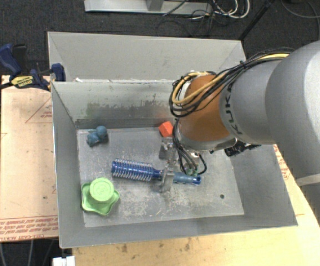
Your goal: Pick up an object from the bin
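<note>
My gripper point(166, 170) is down at the bin's floor, right of centre, and stands open. One finger is on the far side and one on the near side of a blue brush point(135, 170), at the neck where its coiled bristle part meets its light blue handle point(187, 179). The brush lies flat, pointing left to right. A small orange piece point(166, 129) lies just behind the gripper, near the back wall.
A green flower-shaped lid point(100, 195) sits at the front left corner. A small blue lump point(97, 136) lies at the back left. The arm and its orange wrist cover hang over the bin's right half.
</note>
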{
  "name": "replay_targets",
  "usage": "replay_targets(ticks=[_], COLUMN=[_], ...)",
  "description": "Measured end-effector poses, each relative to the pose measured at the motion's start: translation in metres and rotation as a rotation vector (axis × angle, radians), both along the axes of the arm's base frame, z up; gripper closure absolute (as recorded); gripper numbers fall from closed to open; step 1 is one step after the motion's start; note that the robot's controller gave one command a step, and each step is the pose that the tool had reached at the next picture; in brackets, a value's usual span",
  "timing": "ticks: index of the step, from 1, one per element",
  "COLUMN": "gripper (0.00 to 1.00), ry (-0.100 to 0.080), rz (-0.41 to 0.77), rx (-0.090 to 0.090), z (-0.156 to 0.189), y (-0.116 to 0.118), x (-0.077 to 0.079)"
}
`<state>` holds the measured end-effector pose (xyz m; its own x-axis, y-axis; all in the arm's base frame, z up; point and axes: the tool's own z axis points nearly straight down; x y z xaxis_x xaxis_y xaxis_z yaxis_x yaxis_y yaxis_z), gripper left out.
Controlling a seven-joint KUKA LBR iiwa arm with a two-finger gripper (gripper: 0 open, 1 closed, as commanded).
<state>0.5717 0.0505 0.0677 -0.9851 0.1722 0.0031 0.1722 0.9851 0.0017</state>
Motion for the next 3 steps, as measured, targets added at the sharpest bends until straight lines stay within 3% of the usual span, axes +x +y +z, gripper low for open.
replay_targets(ticks=[1, 2, 3], gripper=[1.00, 1.00, 1.00], ry=[-0.004, -0.011, -0.009], rz=[-0.001, 0.004, 0.041], rx=[-0.001, -0.001, -0.002], z=[0.003, 0.112, 0.156], y=[-0.001, -0.005, -0.007], x=[0.001, -0.009, 0.000])
